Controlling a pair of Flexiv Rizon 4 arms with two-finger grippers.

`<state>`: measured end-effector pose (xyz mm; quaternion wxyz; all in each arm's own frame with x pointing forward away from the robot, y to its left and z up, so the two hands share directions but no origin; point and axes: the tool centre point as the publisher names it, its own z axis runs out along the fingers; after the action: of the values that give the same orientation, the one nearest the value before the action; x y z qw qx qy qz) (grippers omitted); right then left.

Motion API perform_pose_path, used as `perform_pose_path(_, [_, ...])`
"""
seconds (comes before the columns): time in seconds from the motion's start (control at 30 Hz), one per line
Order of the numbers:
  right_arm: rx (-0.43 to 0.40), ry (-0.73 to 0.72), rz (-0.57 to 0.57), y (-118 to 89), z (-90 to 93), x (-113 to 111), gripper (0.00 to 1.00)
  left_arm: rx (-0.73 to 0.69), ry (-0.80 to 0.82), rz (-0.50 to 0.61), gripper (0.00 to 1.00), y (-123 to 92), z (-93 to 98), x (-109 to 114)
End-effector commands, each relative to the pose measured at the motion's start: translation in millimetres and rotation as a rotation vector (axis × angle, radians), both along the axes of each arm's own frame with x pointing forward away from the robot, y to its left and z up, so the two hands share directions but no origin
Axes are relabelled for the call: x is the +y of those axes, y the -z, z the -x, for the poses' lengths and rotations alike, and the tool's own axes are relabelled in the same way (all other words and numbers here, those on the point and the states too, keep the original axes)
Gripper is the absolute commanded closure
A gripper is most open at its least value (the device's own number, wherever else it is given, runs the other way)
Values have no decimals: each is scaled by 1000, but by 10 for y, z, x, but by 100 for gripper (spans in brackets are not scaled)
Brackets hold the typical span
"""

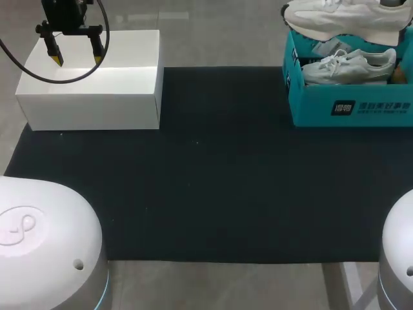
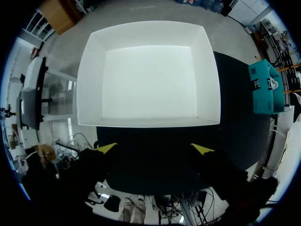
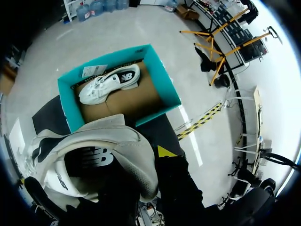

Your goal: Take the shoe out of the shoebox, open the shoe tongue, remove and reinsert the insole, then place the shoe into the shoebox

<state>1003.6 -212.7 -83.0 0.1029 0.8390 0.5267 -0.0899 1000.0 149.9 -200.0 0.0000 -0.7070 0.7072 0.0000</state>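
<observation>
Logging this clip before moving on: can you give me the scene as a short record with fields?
left gripper: open, above the empty white box
right gripper: shut on the lifted shoe
lifted shoe: above the teal shoebox
second shoe: lying inside the teal shoebox

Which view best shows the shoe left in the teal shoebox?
Right wrist view: the shoe lies whole in the teal shoebox. Head view: side-on, partly behind the box wall, below the lifted shoe. Left wrist view: only a bit of the shoe in the box's opening.
</observation>
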Motion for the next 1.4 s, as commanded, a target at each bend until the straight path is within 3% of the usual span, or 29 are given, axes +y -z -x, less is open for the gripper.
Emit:
perform_pose_path(0.03, [-47,-15,29,89,295,291,100,0,0,0,0,0,0,0])
perform_pose_path(0.37, [-28,-48,52,227,772,1019,100,0,0,0,0,0,0,0])
perform_pose_path(0.6, [10,-61,60,435,1045,1472,100,0,0,0,0,0,0,0])
perform_pose_path(1.0, [52,-31,94,660,1556,1898,100,0,0,0,0,0,0,0])
perform_pose_path(1.4, [114,-46,101,1109,2089,2164,100,0,0,0,0,0,0,0])
